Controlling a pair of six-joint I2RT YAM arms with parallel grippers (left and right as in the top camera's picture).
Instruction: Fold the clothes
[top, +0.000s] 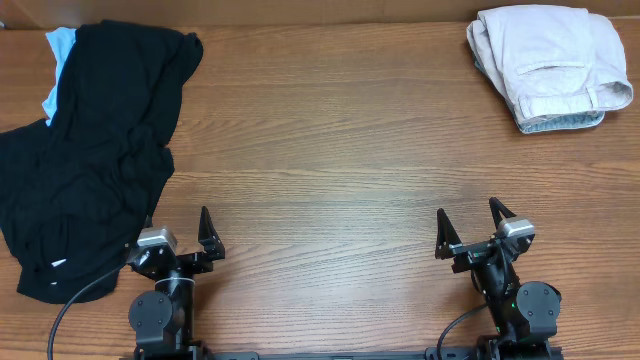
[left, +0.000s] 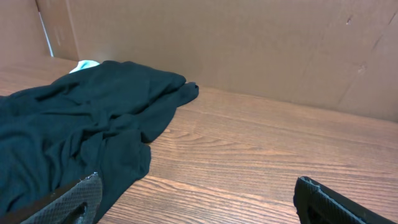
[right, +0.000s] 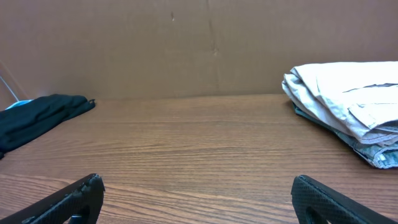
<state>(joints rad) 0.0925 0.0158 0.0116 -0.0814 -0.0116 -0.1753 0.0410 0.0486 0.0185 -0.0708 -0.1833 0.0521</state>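
A heap of limp black clothes (top: 95, 150) lies crumpled at the left of the table, with a small white tag near its lower edge. It also shows in the left wrist view (left: 74, 130) and far left in the right wrist view (right: 37, 118). My left gripper (top: 178, 235) is open and empty at the front left, its left finger right by the black fabric's edge. My right gripper (top: 470, 228) is open and empty at the front right, over bare wood. Both sets of fingers show wide apart in the wrist views (left: 196, 199) (right: 199, 199).
A folded pile of pale beige clothes (top: 550, 65) sits at the back right, also in the right wrist view (right: 348, 106). A light blue cloth (top: 58, 60) peeks out from under the black heap at the back left. A brown cardboard wall (right: 186, 43) stands behind the wooden table (top: 330, 150).
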